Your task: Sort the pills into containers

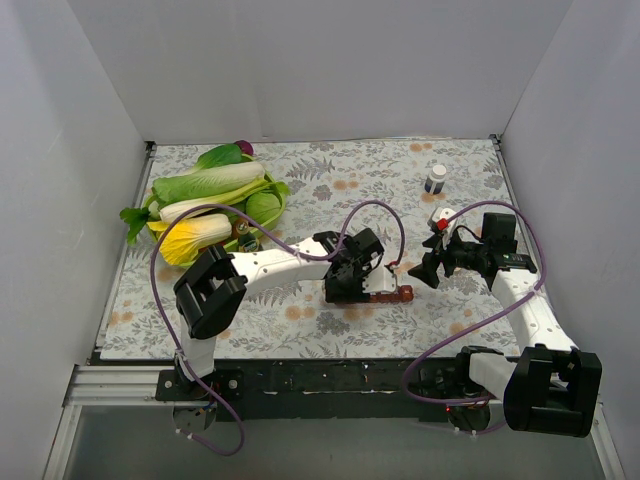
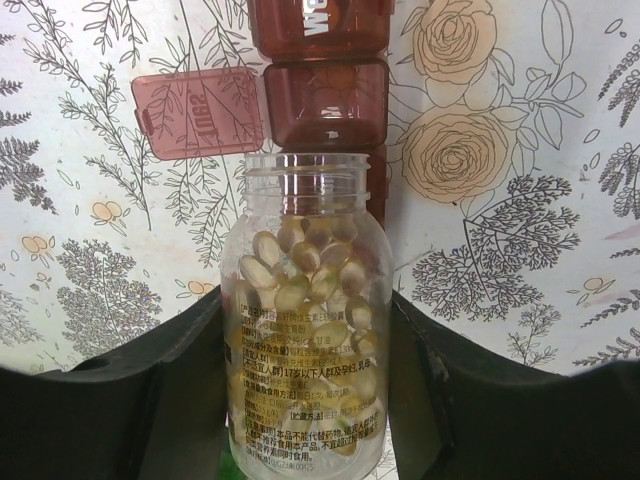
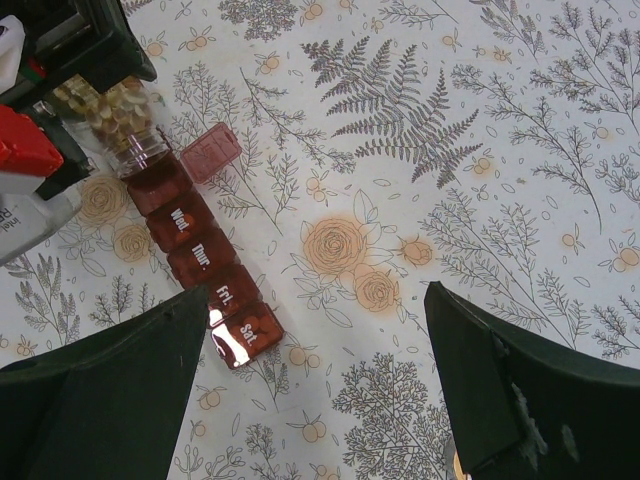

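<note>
The containers, a strip of joined dark-red compartments (image 1: 388, 293), lie on the floral cloth at centre. In the right wrist view the strip (image 3: 205, 265) shows day labels, and one compartment's lid (image 3: 210, 152) stands open. My left gripper (image 1: 362, 275) is shut on a clear bottle (image 2: 305, 300) of yellowish pills (image 2: 300, 275). The bottle is uncapped, with its mouth at the open compartment of the strip (image 2: 320, 100), next to the open lid (image 2: 197, 113). My right gripper (image 1: 428, 268) is open and empty just right of the strip, its jaws wide apart above the cloth (image 3: 315, 295).
A green bowl of leafy vegetables (image 1: 210, 205) sits at the back left. A small white-capped dark bottle (image 1: 436, 178) stands at the back right. White walls enclose three sides.
</note>
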`<move>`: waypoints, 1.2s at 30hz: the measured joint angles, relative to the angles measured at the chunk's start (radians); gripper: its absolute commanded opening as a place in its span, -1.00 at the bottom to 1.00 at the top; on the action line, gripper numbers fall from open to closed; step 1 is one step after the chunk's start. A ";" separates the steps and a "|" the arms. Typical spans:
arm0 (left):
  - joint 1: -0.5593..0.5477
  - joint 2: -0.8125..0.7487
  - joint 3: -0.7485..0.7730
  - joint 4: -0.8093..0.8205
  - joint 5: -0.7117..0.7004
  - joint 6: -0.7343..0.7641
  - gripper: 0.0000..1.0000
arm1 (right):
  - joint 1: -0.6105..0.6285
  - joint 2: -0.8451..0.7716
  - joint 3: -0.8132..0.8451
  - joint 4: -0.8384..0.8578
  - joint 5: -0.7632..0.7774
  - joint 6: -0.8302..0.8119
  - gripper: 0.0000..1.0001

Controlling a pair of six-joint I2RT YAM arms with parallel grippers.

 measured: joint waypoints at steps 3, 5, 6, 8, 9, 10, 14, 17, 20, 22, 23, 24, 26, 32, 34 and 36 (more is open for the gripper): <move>-0.005 0.004 0.004 -0.001 -0.013 0.001 -1.00 | 0.000 0.000 0.000 0.000 0.000 0.000 0.92; -0.008 0.011 0.008 -0.003 -0.021 0.004 -1.00 | 0.000 0.000 0.000 0.000 0.000 0.000 0.92; -0.010 0.016 0.008 -0.004 -0.024 0.005 -1.00 | 0.000 0.000 0.000 -0.001 0.000 0.000 0.92; -0.013 0.021 0.009 -0.004 -0.032 0.007 -1.00 | 0.000 0.000 0.000 -0.001 0.000 0.000 0.92; -0.014 0.022 0.011 -0.005 -0.035 0.007 -1.00 | 0.000 0.000 0.000 -0.002 0.000 0.000 0.92; -0.016 0.024 0.013 -0.005 -0.039 0.008 -1.00 | 0.000 0.000 0.000 -0.003 0.000 0.000 0.92; -0.019 0.026 0.016 -0.005 -0.049 0.008 -1.00 | 0.000 0.000 0.000 -0.003 0.000 0.000 0.93; -0.023 0.028 0.020 -0.008 -0.058 0.009 -1.00 | 0.000 0.000 0.000 -0.003 0.000 0.000 0.92; -0.024 0.028 0.020 -0.008 -0.064 0.011 -1.00 | 0.000 0.000 0.000 -0.003 0.000 0.000 0.93; -0.026 0.028 0.020 -0.010 -0.068 0.011 -1.00 | -0.001 0.000 0.000 -0.003 0.000 0.000 0.92; -0.027 0.028 0.020 -0.011 -0.070 0.011 -1.00 | -0.001 0.000 0.000 -0.003 0.000 0.000 0.92; -0.029 0.028 0.020 -0.011 -0.074 0.012 -1.00 | -0.001 0.000 0.000 -0.003 0.000 0.000 0.92; -0.032 0.028 0.020 -0.011 -0.080 0.014 -1.00 | -0.001 0.000 0.000 -0.003 0.000 0.000 0.92; -0.036 0.028 0.020 -0.011 -0.089 0.017 -1.00 | -0.001 0.000 0.000 -0.003 0.000 0.000 0.92; -0.036 0.028 0.020 -0.012 -0.090 0.018 -1.00 | -0.001 0.000 0.000 -0.003 0.000 0.000 0.92; -0.036 0.028 0.020 -0.012 -0.094 0.018 -1.00 | -0.001 0.000 0.000 -0.003 0.000 0.000 0.92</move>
